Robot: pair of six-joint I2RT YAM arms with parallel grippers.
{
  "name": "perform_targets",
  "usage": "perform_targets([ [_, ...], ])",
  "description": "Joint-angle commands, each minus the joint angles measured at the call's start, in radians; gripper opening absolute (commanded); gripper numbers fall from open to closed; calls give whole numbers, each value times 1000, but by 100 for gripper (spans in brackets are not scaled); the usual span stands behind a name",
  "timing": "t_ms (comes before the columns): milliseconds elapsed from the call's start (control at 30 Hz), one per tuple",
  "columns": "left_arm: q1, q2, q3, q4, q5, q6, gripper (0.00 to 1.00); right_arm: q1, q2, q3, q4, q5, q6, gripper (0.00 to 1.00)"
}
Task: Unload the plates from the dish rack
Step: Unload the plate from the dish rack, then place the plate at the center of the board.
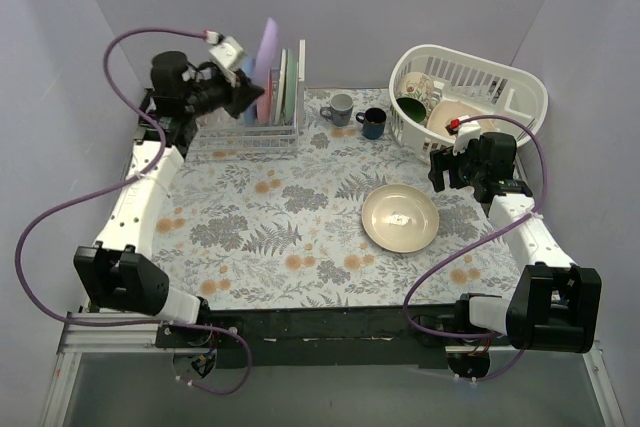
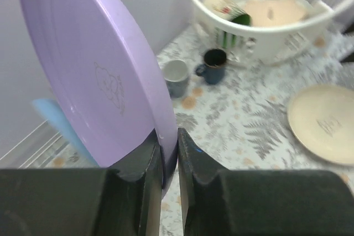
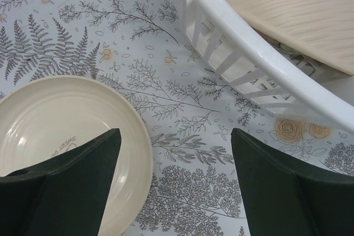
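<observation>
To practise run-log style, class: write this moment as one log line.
left gripper: shut on purple plate, at dish rack | right gripper: open, empty, near cream plate

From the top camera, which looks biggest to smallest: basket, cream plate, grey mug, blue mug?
Basket, cream plate, then the mugs: grey mug and blue mug look about alike.
</observation>
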Motion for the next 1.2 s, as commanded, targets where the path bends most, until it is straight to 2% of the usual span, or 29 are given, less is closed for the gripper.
perform_targets([
  [0, -215, -86, -86, -134, -165, 279, 0, -3, -35, -6, 20, -21, 3, 89],
  [267, -543, -103, -217, -142, -473, 371, 0, -3, -54, 5, 22, 21, 18, 89],
  [433, -712, -51, -296, -116, -663, 401, 0, -6, -69, 35, 16, 143, 36, 89],
  [533, -821, -5, -332, -85, -725, 408, 0, -14, -78, 34, 21, 192, 38, 89],
  [567, -865, 9, -339, -75, -798, 417, 0, -19, -83, 32, 25, 205, 44, 89],
  [667, -947, 55, -381, -13, -899, 459, 0, -45, -92, 32, 36, 280, 67, 89],
  [900, -1059, 161, -378, 120, -1041, 535, 0, -114, -75, 45, 19, 276, 92, 90],
  [1167, -1140, 291, -317, 163, -1084, 588, 0, -118, -61, 43, 4, 255, 79, 90],
])
